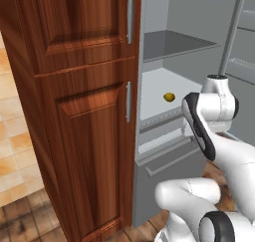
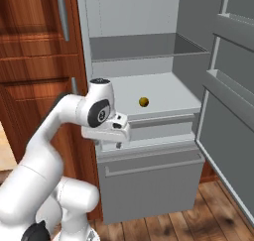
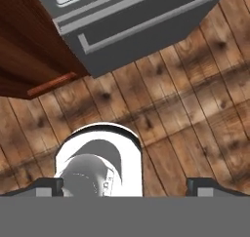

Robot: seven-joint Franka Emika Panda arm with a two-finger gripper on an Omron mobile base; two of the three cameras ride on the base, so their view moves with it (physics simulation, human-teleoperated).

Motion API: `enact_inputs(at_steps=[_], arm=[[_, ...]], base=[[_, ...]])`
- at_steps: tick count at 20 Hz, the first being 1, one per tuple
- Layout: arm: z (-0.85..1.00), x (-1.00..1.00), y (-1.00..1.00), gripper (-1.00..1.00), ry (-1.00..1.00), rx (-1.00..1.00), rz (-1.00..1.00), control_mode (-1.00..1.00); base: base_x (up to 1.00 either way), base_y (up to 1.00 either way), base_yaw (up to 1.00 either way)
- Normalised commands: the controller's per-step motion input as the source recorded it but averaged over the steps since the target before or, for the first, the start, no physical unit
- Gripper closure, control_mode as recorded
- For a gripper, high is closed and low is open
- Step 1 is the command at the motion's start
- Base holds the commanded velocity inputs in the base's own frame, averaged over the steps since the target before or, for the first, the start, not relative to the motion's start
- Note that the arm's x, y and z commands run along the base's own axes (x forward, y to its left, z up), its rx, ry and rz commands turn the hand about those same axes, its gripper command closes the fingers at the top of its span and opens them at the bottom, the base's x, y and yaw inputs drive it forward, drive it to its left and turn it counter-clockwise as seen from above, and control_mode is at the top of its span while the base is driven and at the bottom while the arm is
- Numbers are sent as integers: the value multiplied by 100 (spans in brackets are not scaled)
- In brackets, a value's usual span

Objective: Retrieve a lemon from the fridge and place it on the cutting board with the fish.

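The tall grey fridge (image 2: pixel 149 175) stands open; around the small yellow lemon (image 2: pixel 144 102) its white shelf (image 2: pixel 168 93) lies bare, roofed by the grey shelf above (image 2: pixel 144 47).

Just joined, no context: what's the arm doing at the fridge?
The fridge stands open, and the lemon sits alone on a white shelf inside, untouched. The arm is in front of the fridge, its tool open, holding nothing and pointing down at the wood floor before the lower drawer. The lemon hasn't been picked yet.
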Motion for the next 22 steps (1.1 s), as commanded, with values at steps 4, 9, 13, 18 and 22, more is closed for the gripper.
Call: enact_inputs(at_steps=[4, 9, 13, 18, 22], arm=[[-31, -74, 21, -100, -10, 0, 12, -100], [-2, -17, 37, -100, -1, 0, 7, -100], [0, 1, 3, -100, 0, 0, 5, -100], [0, 3, 0, -100, 0, 0, 1, -100], [0, 7, 0, -100, 0, 0, 3, 100]], base=[[0, 0, 0], [0, 0, 0], [0, 0, 0], [0, 0, 0], [10, -18, 20]])
